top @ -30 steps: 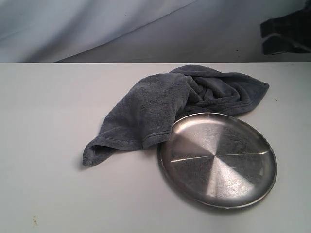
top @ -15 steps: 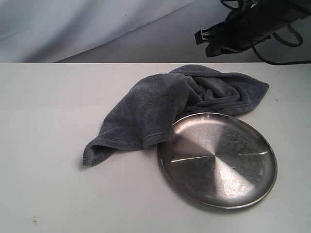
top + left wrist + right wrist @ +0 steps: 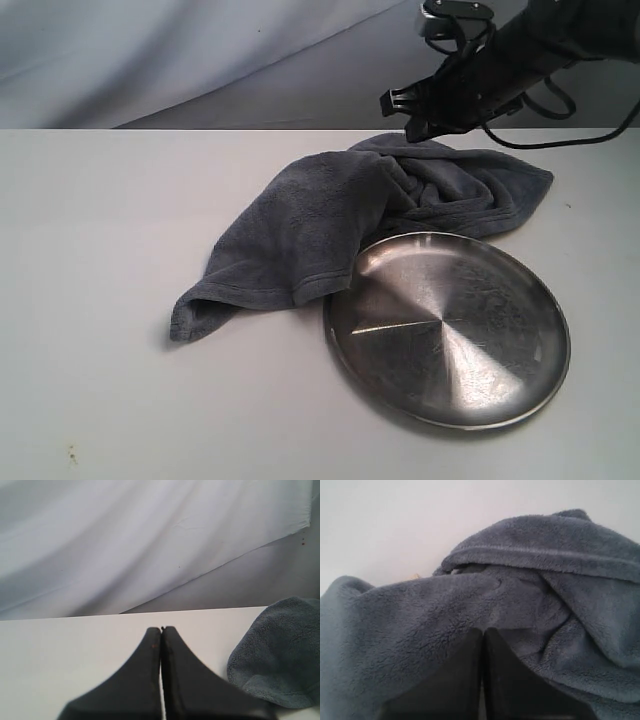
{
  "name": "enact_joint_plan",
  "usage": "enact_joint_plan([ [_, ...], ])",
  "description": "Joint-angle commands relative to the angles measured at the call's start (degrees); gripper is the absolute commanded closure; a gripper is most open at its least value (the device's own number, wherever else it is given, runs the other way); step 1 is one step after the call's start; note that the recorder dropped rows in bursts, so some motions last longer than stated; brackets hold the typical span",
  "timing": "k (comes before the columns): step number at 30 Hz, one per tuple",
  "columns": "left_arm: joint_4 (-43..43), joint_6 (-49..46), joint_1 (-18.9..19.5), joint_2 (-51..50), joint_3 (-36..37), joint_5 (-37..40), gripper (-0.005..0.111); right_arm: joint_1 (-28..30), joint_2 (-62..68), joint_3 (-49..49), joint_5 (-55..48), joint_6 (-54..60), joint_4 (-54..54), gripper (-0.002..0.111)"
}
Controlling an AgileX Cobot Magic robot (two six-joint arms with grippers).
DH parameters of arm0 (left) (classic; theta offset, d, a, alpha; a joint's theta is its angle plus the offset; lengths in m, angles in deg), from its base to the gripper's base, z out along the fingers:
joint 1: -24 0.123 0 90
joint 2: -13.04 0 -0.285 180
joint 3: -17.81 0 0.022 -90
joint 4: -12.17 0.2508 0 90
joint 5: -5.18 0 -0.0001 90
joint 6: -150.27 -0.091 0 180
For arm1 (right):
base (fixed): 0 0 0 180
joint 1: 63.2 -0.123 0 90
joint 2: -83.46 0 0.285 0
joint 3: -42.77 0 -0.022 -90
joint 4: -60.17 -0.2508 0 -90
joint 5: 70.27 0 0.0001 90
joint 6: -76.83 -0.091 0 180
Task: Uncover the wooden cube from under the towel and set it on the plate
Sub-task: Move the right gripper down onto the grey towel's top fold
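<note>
Towel point(image 3: 330, 215) (bunched, touching plate point(image 3: 450, 335)) just below right pincer point(image 3: 398, 114), jaws pressed together

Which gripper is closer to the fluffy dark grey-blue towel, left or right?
Right. The right gripper hangs just over the bunched far end of the towel; the left gripper sits apart, over bare table.

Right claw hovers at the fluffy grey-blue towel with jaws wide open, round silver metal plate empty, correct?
No: the right claw is shut, jaws pressed together, as the right wrist view shows. It does hover at the fluffy grey-blue towel, and the round silver metal plate is empty.
</note>
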Motion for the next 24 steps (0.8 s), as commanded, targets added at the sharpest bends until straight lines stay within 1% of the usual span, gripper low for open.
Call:
enact_joint_plan([
  [1, -0.14, 0.14, 0.12, 0.24, 0.25, -0.62, 0.107, -1.43, 0.01, -0.38, -2.12, -0.07, 0.31, 0.108],
  [6, -0.14, 0.14, 0.12, 0.24, 0.25, -0.62, 0.107, -2.34, 0.24, -0.38, -1.35, -0.07, 1.22, 0.108],
  [10, -0.14, 0.14, 0.12, 0.24, 0.25, -0.62, 0.107, -2.34, 0.7, -0.38, 3.3, -2.65, 3.79, 0.108],
  [15, -0.14, 0.14, 0.12, 0.24, 0.25, -0.62, 0.107, -2.45, 1.76, -0.38, 9.34, -2.65, 3.68, 0.108],
  [20, -0.14, 0.14, 0.12, 0.24, 0.25, -0.62, 0.107, -2.87, 3.14, -0.38, 13.06, -2.65, 2.28, 0.108],
  [24, -0.14, 0.14, 0.12, 0.24, 0.25, -0.62, 0.107, -4.31, 5.43, -3.7, 11.48, -2.39, 2.4, 0.108],
])
